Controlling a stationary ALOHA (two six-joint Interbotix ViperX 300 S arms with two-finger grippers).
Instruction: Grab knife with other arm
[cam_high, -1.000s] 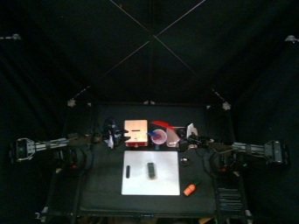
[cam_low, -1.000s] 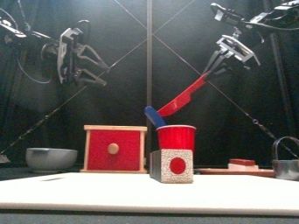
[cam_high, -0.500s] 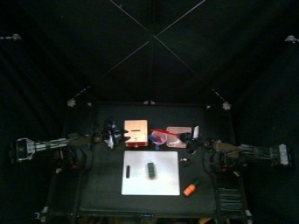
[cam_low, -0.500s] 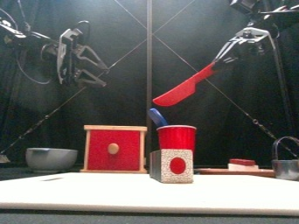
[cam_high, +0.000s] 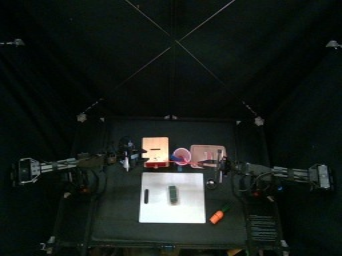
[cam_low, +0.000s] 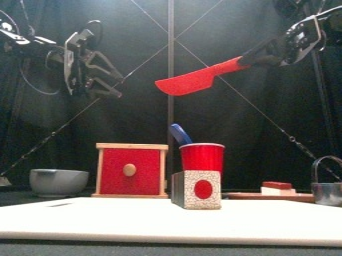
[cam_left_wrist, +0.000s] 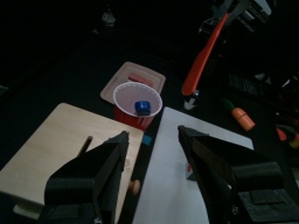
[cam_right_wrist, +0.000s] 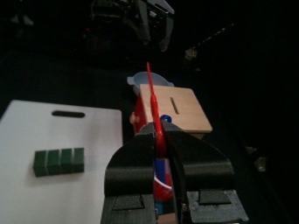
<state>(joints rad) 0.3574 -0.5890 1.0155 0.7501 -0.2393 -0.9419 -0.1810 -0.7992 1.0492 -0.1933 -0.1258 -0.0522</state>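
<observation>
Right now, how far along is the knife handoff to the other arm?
Done: the right pincer has the red knife lifted clear of the red cup, blade roughly level and pointing toward the left arm. In hand: the right pincer grips the knife's handle. Left: the left pincer hangs open, apart from the blade; it must take it.

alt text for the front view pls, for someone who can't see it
The right gripper holds a red knife nearly level in the air, blade pointing toward the open left gripper waiting opposite. Below on the table stand a red cup with a blue handle sticking out, a red-fronted wooden box and a grey bowl.
</observation>
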